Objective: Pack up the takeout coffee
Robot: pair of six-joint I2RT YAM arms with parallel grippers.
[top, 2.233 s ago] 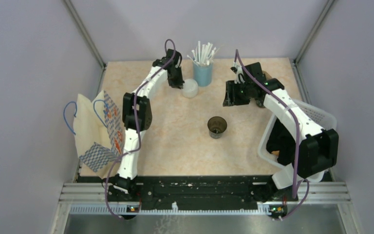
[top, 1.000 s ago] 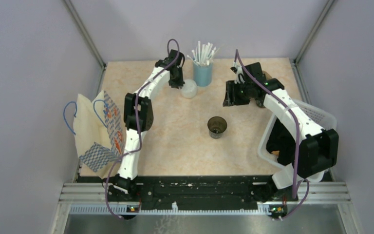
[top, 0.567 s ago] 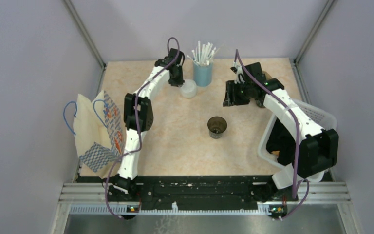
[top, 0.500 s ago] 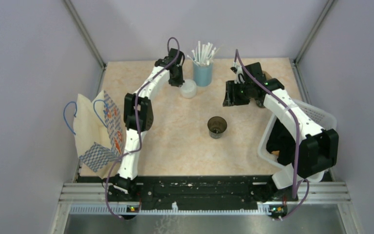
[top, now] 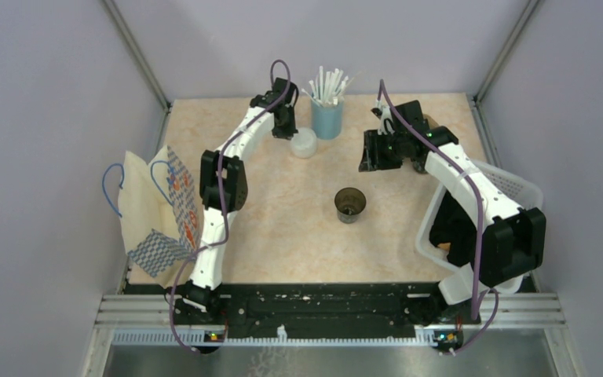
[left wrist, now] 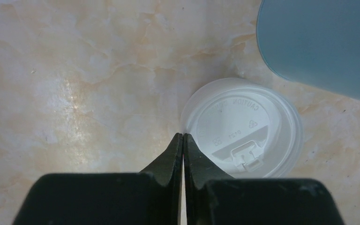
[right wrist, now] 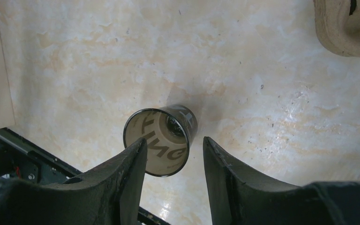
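Finds the dark coffee cup upright, lidless, mid-frame on the tabletop, its white lid upper centre beside the blue straw cup. Shows the left tool nudged back to the lid's rim, now motionless, tips pinched together: lid pickup seemingly pending. Leaves the right tool partly open. Reveals the tip closure only in the wrist view.

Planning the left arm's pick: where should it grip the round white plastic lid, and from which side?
Likely the thin rim of the round white plastic lid, from above, on the side away from the light-blue cup close beside it. It lies flat, underside up, so only the edge offers a bite. The left gripper must open its shut fingers first.
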